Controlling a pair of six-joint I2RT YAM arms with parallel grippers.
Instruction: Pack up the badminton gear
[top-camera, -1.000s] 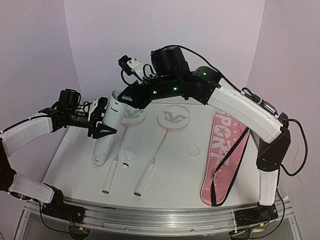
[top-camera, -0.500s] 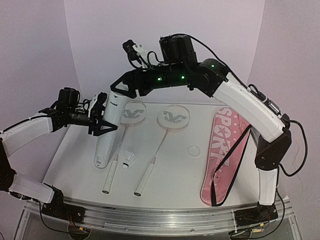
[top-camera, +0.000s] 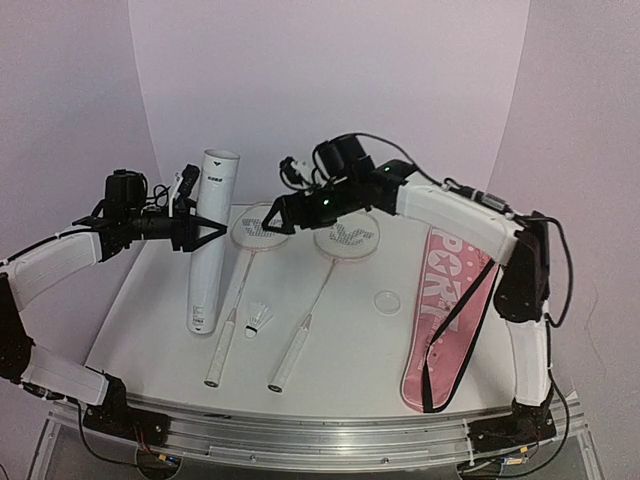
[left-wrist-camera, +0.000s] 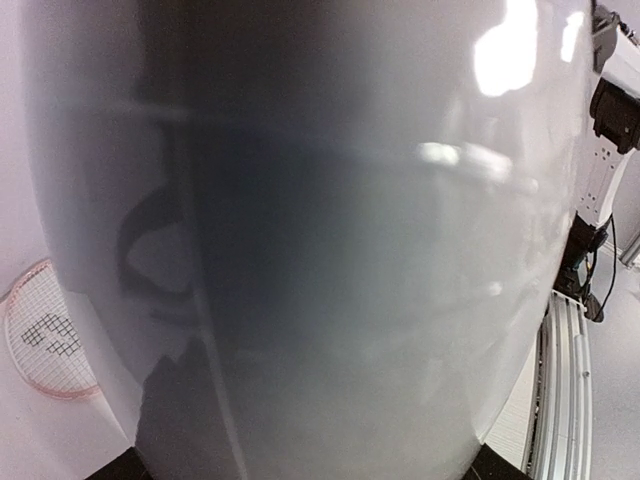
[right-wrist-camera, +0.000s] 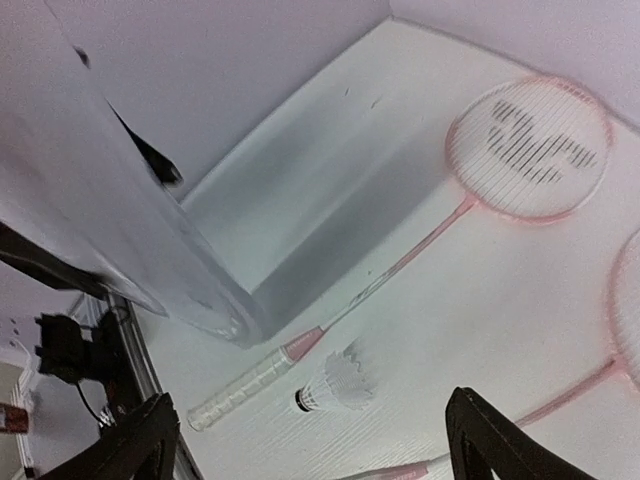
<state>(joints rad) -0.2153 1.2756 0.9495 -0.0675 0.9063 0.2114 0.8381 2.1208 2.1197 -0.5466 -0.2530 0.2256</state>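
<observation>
A tall white tube (top-camera: 217, 180) stands tilted, its base on the table, and my left gripper (top-camera: 200, 235) is shut on its middle. The tube (left-wrist-camera: 320, 240) fills the left wrist view. Two rackets lie side by side: the left racket (top-camera: 260, 228) next to the tube, the right racket (top-camera: 347, 235) in mid-table. One white shuttlecock (top-camera: 262, 318) lies between their handles. My right gripper (top-camera: 270, 222) hovers over the left racket's head, open and empty. In its wrist view the shuttlecock (right-wrist-camera: 335, 385) lies between the spread fingertips (right-wrist-camera: 495, 440), beside the racket handle (right-wrist-camera: 250, 383).
A long pink bag (top-camera: 450, 310) with a black strap lies at the right side of the table. A small clear round lid (top-camera: 386, 300) sits between the bag and the right racket. The purple backdrop wall stands close behind the tube.
My right gripper has left the tube's mouth, dropped down and right over the left racket head, and opened wide. The left gripper has lifted the tube more upright.
</observation>
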